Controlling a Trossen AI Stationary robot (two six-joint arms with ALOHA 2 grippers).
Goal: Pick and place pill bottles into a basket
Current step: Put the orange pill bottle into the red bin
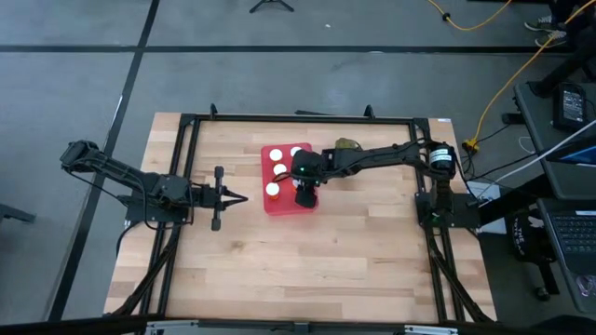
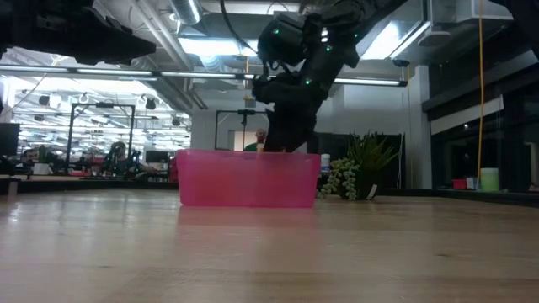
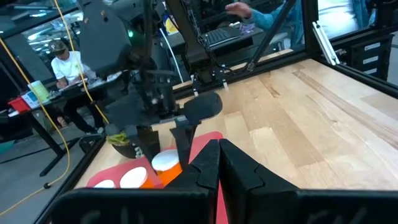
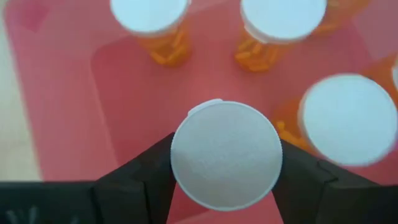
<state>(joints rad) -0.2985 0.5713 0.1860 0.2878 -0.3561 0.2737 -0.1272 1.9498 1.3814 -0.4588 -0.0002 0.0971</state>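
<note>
The flat red-pink plastic basket (image 1: 277,207) with low walls sits near the middle of the pale wooden table (image 1: 307,270), a little toward the far edge. Inside it stand small orange translucent pill bottles with round white caps: from above I can pick out four caps, two at the far side (image 1: 296,152), one in the middle (image 1: 279,169) and one nearer (image 1: 272,189).

The right gripper (image 4: 226,163) reaches across from the right side of the table and hangs directly over the basket's near right part. Its two dark fingers (image 4: 144,165) pinch another pill bottle by the rim of its white cap (image 4: 226,154), one finger on each side, the bottle upright and inside the basket's outline. Whether its base touches the basket floor I cannot tell. In the right wrist view five other bottles stand around it, some beyond and some to the right, none touching it.

The left gripper (image 1: 237,196) waits raised over the table to the left of the basket, well apart from it, fingers pressed together and pointing toward it.

From table height the basket's pink wall hides the bottles, and a small green plant (image 2: 358,172) stands just past its right end.
</note>
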